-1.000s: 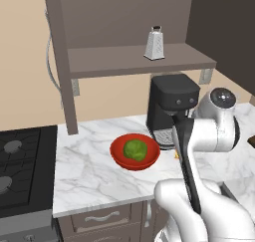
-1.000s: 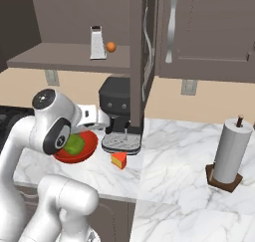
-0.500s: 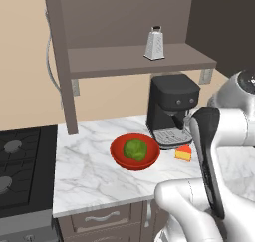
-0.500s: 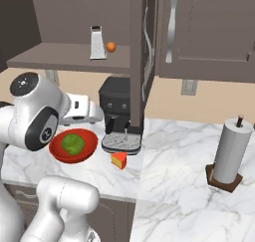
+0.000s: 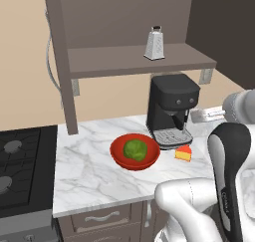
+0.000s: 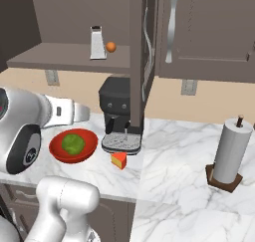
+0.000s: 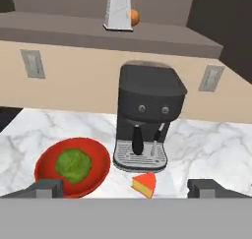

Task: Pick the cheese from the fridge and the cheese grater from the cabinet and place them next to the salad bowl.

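The cheese (image 5: pixel 183 153) lies on the marble counter, just right of the salad bowl (image 5: pixel 135 151) and in front of the coffee machine; nothing holds it. It also shows as the cheese (image 7: pixel 144 183) beside the bowl (image 7: pixel 74 166) in the hand view. The cheese grater (image 5: pixel 155 43) stands upright on the cabinet (image 5: pixel 134 62) shelf above. My gripper (image 7: pixel 126 190) is open and empty, hovering back from the counter, level with the coffee machine and facing it, its fingertips (image 7: pixel 45 188) spread wide. The fridge is out of view.
A black coffee machine (image 5: pixel 172 109) stands under the shelf. A small orange ball (image 6: pixel 111 47) sits beside the grater. A paper towel holder (image 6: pixel 229 154) is on the counter to the right, a stove (image 5: pixel 20 166) to the left.
My arm has drawn up and back from the counter by the coffee machine. The cheese stays where it lay beside the bowl. The gripper remains open.
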